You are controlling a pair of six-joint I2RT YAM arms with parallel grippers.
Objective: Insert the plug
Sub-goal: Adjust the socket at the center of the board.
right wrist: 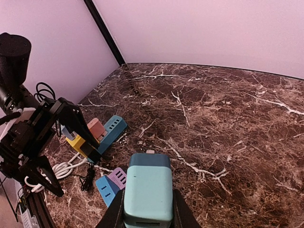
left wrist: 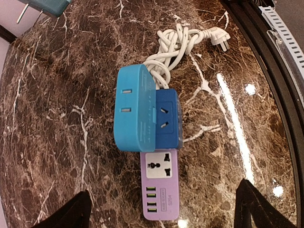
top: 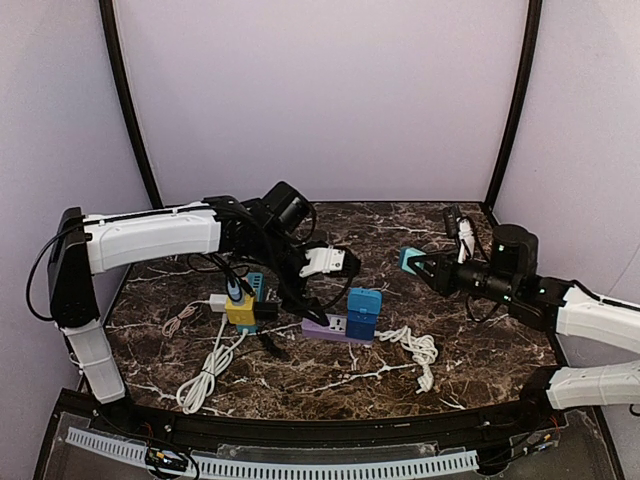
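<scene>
Gleaming brown marble table (top: 480, 340), lilac walls (top: 320, 90)

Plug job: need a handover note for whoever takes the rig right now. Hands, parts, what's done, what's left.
Left hand: open and holding nothing, above the purple power strip and the blue adapter at the strip's end.
Right hand: shut on the teal plug, in the air to the right of the strip and touching neither the strip nor the adapter.
Done: the plug is grasped.
Left: bring the plug over, line up its prongs and push it in. The sockets facing up on the strip and adapter look free. I can't tell which one is the target.
</scene>
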